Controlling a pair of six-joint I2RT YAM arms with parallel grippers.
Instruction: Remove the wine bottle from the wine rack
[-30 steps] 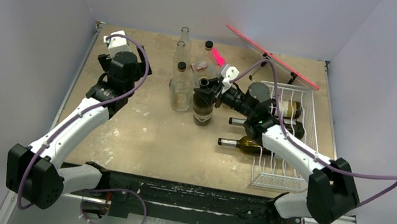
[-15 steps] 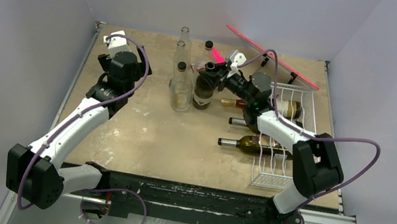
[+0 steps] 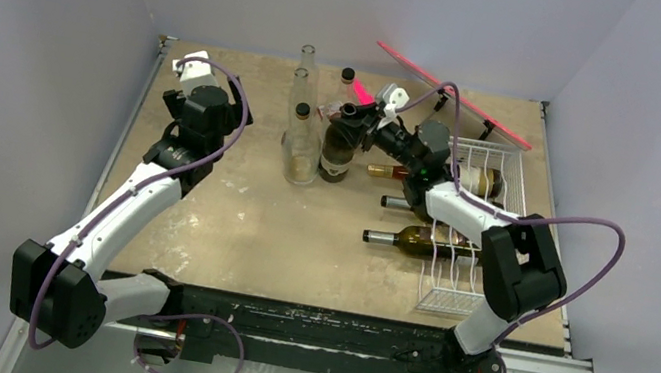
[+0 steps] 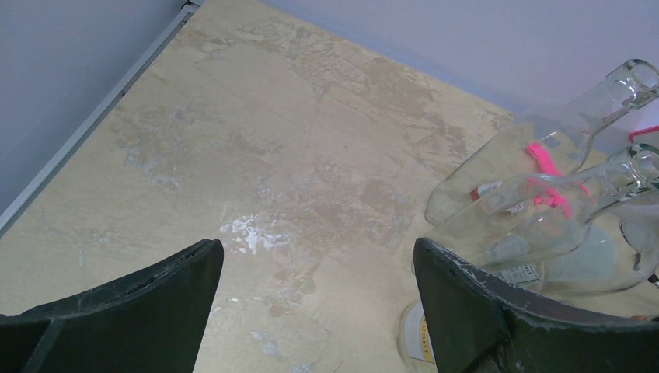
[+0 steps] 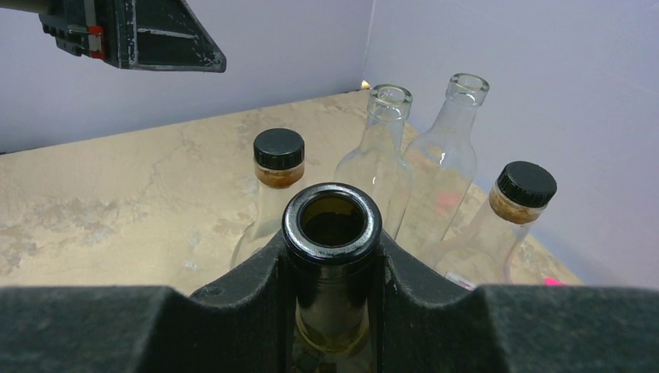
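My right gripper [image 3: 352, 115] is shut on the neck of a dark wine bottle [image 3: 336, 155]. It holds the bottle upright beside the clear bottles, left of the white wire wine rack [image 3: 463, 300]; I cannot tell whether its base touches the table. In the right wrist view the open bottle mouth [image 5: 332, 221] sits between my fingers [image 5: 256, 280]. Three more dark bottles [image 3: 416, 243] lie in the rack with their necks pointing left. My left gripper [image 3: 207, 111] is open and empty at the back left; its fingers [image 4: 155, 311] hover over bare table.
Clear glass bottles [image 3: 302, 146] stand just left of the held bottle, and two of them have black caps [image 5: 278, 148]. A pink flat board [image 3: 453, 96] on a stand leans at the back right. Grey walls enclose the table on three sides.
My right gripper has carried the dark bottle back and slightly left, up beside the clear bottles, and its elbow has swung inward. The left arm has not moved.
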